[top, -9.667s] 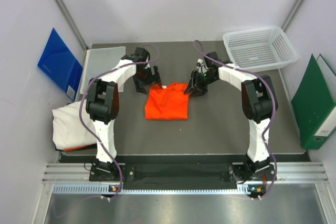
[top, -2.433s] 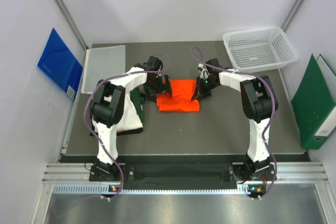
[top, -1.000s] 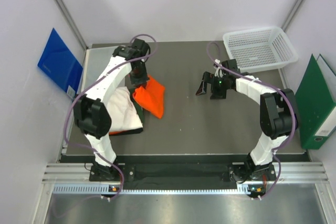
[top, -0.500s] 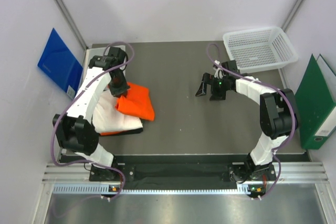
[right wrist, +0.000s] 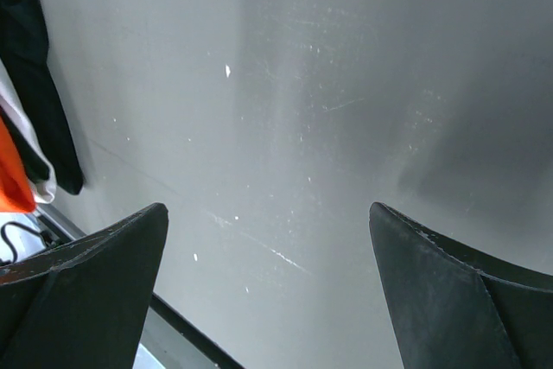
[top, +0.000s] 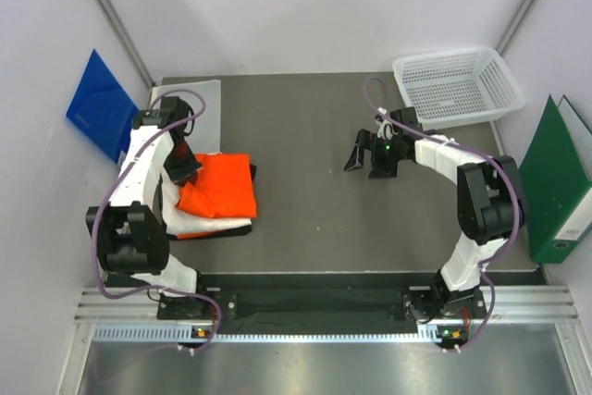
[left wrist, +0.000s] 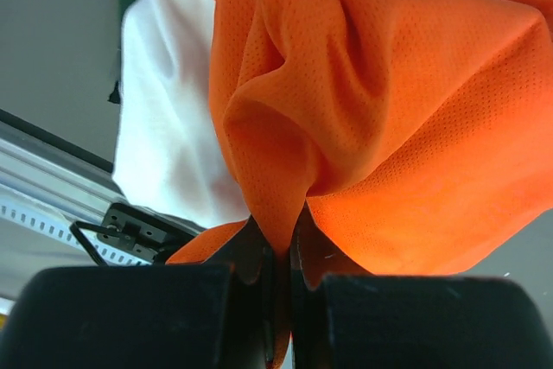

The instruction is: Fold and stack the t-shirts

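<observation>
L fingers [left wrist: 259,270] are clamped shut on a bunched fold of the orange t-shirt [left wrist: 389,127]; cloth is pinched right betw. the tips and billows up & out from there. In the top view L fingers [top: 188,168] sit at the shirt's left edge, far-left side of the counter [top: 305,219].

Orange t-shirt [top: 222,187] lies roughly folded on top of the white t-shirt [top: 215,227], which shows along the near & left edges under it. A strip of dark cloth [top: 252,173] pokes out at the stack's right edge; can't tell what it is.

R fingers [right wrist: 86,283] are spread wide w/ nothing betw. them, only bare counter below. In the top view R fingers [top: 354,154] are right of centre, well apart from the stack.

White mesh basket [top: 400,67] sits at the far-right corner, its mesh floor in plain sight. Clear sheet [top: 199,99] lies flat at the far-left corner. Blue folder [top: 102,108] leans on the left wall, green binder [top: 555,182] on the right.
</observation>
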You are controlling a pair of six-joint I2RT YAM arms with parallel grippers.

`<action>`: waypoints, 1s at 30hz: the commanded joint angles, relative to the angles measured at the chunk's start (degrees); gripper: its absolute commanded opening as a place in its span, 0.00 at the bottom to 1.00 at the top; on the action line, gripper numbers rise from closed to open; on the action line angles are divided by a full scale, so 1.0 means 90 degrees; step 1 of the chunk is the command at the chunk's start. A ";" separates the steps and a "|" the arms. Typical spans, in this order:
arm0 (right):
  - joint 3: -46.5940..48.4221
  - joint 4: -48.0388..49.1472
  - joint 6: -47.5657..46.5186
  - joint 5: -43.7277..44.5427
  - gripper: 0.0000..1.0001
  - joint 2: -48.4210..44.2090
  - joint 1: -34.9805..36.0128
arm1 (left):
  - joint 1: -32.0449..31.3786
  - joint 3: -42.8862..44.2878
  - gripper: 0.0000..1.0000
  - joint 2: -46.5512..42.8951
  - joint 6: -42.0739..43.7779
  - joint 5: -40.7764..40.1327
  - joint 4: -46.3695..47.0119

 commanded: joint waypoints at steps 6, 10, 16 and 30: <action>-0.0049 0.0221 0.0017 -0.0160 1.00 0.0151 -0.0047 | 0.0400 0.0047 0.00 -0.0340 0.0127 -0.0539 -0.0188; -0.0020 0.0221 0.0027 -0.0199 0.99 0.0219 -0.0047 | 0.0507 -0.0236 0.00 -0.0408 0.0009 -0.0676 -0.0149; -0.0010 0.0230 0.0017 -0.0228 1.00 0.0278 -0.0037 | 0.0595 -0.0404 0.50 -0.0389 -0.0088 -0.0724 -0.0197; -0.0107 0.0250 0.0008 -0.0228 1.00 0.0239 -0.0047 | 0.0527 0.1005 0.99 -0.1591 0.0302 0.1420 0.1734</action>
